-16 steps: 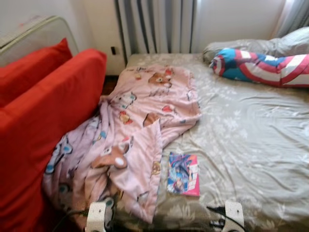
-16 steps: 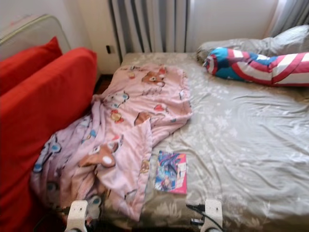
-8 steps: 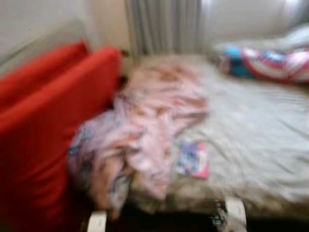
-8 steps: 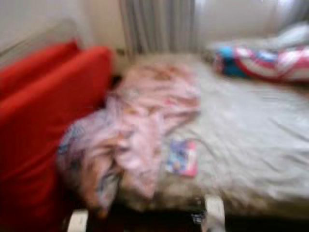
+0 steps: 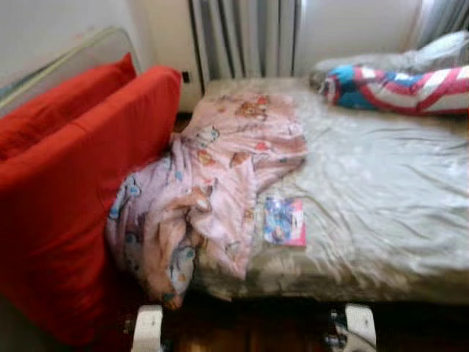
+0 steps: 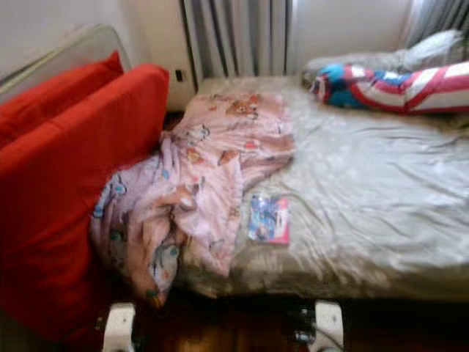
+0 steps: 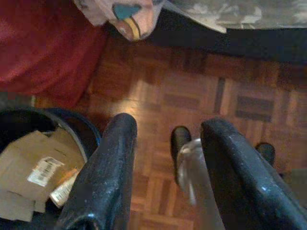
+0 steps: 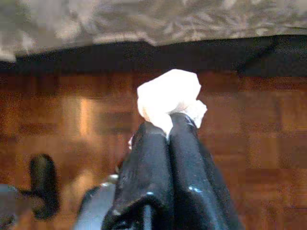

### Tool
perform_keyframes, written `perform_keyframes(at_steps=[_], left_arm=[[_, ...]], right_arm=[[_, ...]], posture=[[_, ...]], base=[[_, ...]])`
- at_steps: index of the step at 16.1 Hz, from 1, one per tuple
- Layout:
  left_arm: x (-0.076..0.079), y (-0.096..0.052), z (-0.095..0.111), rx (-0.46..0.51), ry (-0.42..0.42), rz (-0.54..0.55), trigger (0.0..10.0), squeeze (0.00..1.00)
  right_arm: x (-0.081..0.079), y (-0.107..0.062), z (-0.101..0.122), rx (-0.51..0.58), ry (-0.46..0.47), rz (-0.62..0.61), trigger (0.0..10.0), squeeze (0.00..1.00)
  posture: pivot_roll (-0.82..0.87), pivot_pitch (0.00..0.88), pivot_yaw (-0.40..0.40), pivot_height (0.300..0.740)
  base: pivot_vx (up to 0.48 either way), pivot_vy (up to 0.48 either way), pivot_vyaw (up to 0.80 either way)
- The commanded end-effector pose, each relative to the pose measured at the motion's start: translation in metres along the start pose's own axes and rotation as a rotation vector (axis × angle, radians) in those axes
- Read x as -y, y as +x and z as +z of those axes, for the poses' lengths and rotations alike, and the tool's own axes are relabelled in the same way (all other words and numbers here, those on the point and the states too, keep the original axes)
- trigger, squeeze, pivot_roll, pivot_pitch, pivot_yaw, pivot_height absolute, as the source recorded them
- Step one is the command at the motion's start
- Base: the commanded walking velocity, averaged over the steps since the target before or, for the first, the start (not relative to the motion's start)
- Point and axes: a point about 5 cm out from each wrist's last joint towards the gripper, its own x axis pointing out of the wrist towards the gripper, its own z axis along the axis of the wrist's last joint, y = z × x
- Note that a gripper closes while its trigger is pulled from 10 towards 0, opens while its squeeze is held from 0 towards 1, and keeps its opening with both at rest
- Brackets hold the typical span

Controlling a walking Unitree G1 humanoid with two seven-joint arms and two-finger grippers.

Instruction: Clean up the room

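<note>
My right gripper [image 8: 168, 125] is shut on a crumpled white tissue [image 8: 168, 93], held low over the wooden floor by the foot of the bed. My left gripper [image 7: 165, 143] is open with nothing between its fingers, above the parquet floor near a dark bin [image 7: 43, 163] that holds cardboard scraps. On the bed [image 5: 381, 191] lie a pink cartoon-print blanket [image 5: 220, 169] that spills off the left edge, and a small colourful book [image 5: 284, 221] close to the front edge.
A red sofa [image 5: 66, 191] stands close along the bed's left side. A red, white and blue bolster [image 5: 396, 88] and a grey pillow [image 6: 432, 50] lie at the bed's head by the curtains. Both wrists [image 5: 146, 328] sit low in front.
The camera has pulled back from the bed and shifted left, so the bed's front edge and the dark floor below it now show. The bedding and the book have not moved.
</note>
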Motion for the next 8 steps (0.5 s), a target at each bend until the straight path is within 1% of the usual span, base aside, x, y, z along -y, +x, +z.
perform_keyframes(at_steps=[1, 8], left_arm=[[-0.0087, -0.0020, -0.0061, -0.023, 0.001, 0.025, 10.0, 0.00], [-0.0089, -0.0019, -0.0056, -0.022, 0.001, 0.025, 10.0, 0.00]], right_arm=[[-0.0091, 0.0001, -0.0008, -0.007, -0.002, 0.025, 10.0, 0.00], [-0.0105, 0.0000, -0.0017, -0.013, -0.004, 0.033, 10.0, 0.00]], posture=[[-0.01, 0.007, 0.046, 0.740], [-0.01, 0.011, 0.044, 0.740]], base=[[-0.274, 0.000, 0.00], [-0.274, 0.000, 0.00]])
